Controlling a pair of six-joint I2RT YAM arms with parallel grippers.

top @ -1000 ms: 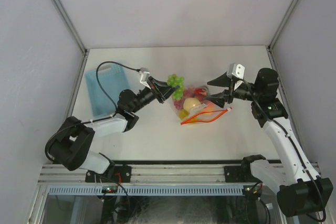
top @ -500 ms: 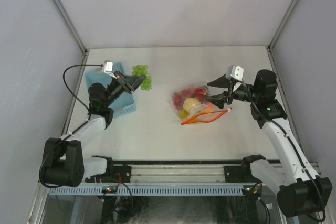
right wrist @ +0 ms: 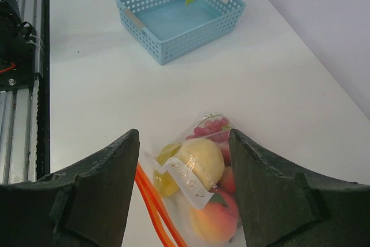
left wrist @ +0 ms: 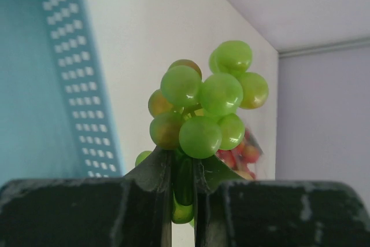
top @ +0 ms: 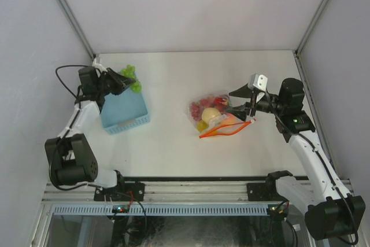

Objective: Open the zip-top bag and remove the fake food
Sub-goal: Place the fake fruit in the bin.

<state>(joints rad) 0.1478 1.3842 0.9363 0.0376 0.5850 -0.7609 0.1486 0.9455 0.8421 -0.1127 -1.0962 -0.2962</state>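
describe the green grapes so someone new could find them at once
Start at the light-blue slotted basket on the left. Over its far corner the left gripper pinches a bunch of green grapes. It is the only fake food outside the clear zip-top bag.

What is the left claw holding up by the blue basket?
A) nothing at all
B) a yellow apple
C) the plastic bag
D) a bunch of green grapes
D: the left gripper is shut on the stem of the grapes, a green bunch held above the far rim of the basket.
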